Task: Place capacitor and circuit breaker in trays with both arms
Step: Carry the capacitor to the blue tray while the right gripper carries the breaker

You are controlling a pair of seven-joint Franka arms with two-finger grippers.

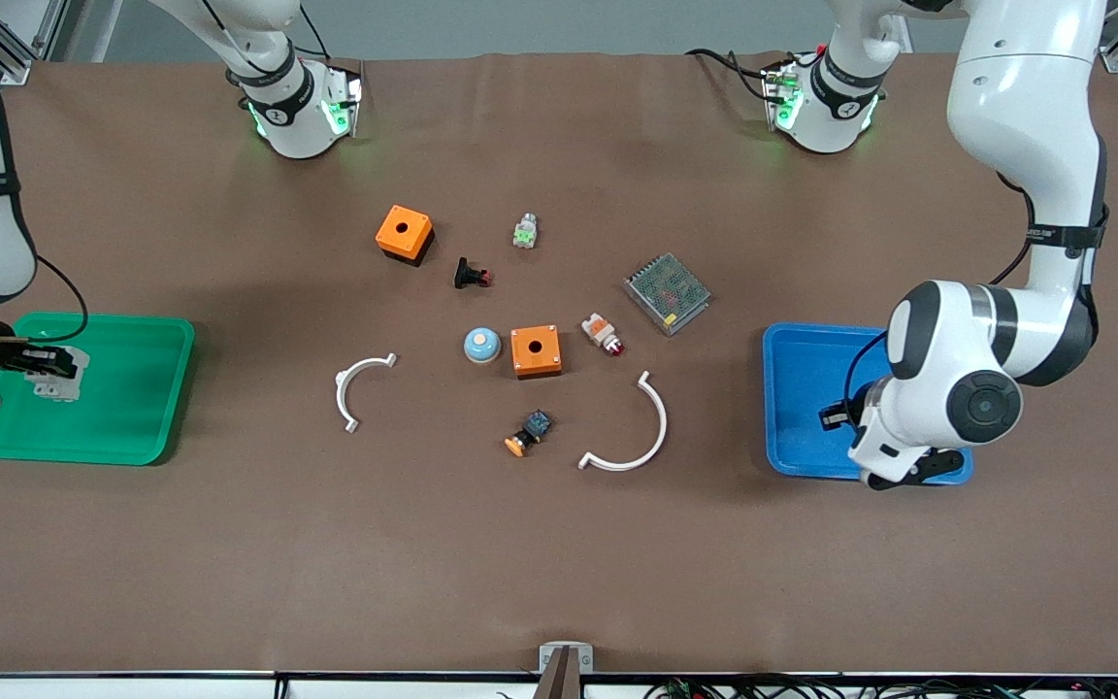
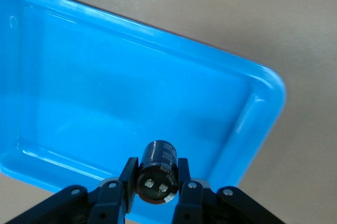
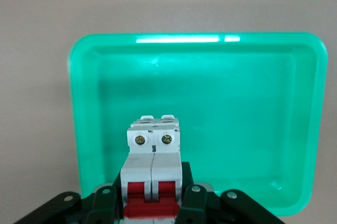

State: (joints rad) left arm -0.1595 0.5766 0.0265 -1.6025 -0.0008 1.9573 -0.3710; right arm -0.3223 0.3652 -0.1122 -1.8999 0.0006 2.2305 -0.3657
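Observation:
My left gripper is shut on the capacitor, a small black cylinder with two silvery terminals, and holds it over the blue tray. In the front view the left gripper is over the blue tray and the capacitor is partly hidden by the arm. My right gripper is shut on the circuit breaker, a white-grey block with a red switch lever, and holds it over the green tray. In the front view the right gripper holds the circuit breaker over the green tray.
Between the trays lie two orange boxes, a black flared piece with red tip, a white-orange piece with red tip, a metal mesh box, a blue dome, two white curved brackets and several small parts.

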